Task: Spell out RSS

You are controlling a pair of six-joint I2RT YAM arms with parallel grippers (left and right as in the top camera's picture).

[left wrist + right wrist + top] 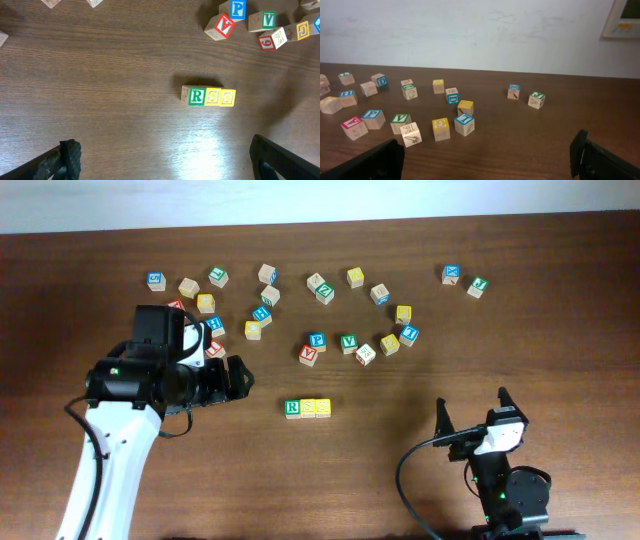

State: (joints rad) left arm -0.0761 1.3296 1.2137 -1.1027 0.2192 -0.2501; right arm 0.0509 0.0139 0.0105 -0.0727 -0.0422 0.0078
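Three letter blocks stand in a touching row on the table: a green R block [292, 409] [196, 96], a yellow S block [308, 408] [213, 96] and a second yellow S block [323, 408] [227, 97]. My left gripper [238, 377] [165, 160] is open and empty, left of the row and apart from it. My right gripper [472, 412] [487, 157] is open and empty at the front right, far from the row.
Several loose letter blocks lie scattered across the far half of the table, among them a red A block [309, 354] [220, 26], a blue P block [318, 340] [238, 9] and a green V block [349, 342] [268, 20]. The white wall [480, 30] is behind.
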